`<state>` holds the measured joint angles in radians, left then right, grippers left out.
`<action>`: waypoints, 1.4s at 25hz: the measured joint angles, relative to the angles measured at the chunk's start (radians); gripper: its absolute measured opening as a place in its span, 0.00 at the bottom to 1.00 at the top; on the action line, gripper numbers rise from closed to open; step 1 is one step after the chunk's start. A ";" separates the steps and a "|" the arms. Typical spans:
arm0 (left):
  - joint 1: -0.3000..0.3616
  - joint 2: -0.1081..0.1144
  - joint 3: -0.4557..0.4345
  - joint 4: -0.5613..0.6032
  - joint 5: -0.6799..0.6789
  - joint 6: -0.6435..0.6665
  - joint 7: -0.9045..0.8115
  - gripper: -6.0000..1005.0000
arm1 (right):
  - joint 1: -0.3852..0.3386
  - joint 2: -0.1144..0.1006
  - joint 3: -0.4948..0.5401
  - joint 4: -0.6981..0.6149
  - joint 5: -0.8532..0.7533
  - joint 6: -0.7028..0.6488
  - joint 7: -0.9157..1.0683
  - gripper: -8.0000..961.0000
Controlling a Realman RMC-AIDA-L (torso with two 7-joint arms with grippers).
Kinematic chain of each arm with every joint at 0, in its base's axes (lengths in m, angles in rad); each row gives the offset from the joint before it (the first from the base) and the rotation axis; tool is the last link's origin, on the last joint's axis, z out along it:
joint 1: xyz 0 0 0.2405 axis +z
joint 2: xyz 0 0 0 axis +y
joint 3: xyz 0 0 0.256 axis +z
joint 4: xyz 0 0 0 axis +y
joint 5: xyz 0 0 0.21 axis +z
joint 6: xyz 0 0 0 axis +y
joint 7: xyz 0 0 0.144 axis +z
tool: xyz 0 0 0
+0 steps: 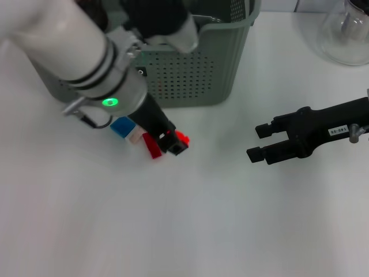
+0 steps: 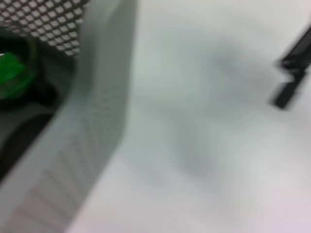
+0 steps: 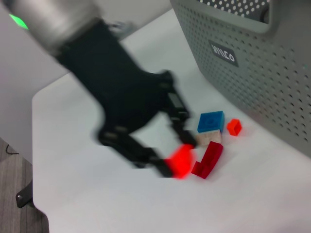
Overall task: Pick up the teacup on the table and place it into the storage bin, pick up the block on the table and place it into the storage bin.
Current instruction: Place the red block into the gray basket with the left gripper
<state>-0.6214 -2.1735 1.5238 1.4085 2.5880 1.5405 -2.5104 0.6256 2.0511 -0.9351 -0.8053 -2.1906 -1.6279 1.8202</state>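
We judge the block step underway; our left gripper (image 1: pixel 174 143) pinches a small red block (image 3: pixel 181 160) just above the table (image 1: pixel 190 219), beside the storage bin (image 1: pixel 196 63); our right gripper (image 1: pixel 260 142) waits spread; the teacup is unseen.

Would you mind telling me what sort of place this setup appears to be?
Probably a lab or robot test bench: a bare white table, a perforated storage bin, scattered toy blocks, and a glass flask in the corner.

left gripper (image 1: pixel 174 142) lowered, right gripper (image 1: pixel 257 142) parted
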 joint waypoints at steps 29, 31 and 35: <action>-0.346 0.096 -0.581 -0.344 0.129 -0.233 0.073 0.40 | -0.003 -0.004 0.002 0.000 0.004 -0.011 -0.013 0.83; -0.352 0.092 -0.580 -0.358 0.161 -0.260 0.061 0.40 | -0.002 -0.005 0.002 0.000 0.004 -0.011 -0.013 0.83; -0.365 0.091 -0.564 -0.392 0.184 -0.269 0.056 0.40 | 0.000 -0.006 0.002 0.000 0.003 -0.012 -0.013 0.83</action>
<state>-0.9867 -2.0822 0.9593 1.0169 2.7716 1.2713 -2.4546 0.6261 2.0449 -0.9327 -0.8054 -2.1873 -1.6399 1.8071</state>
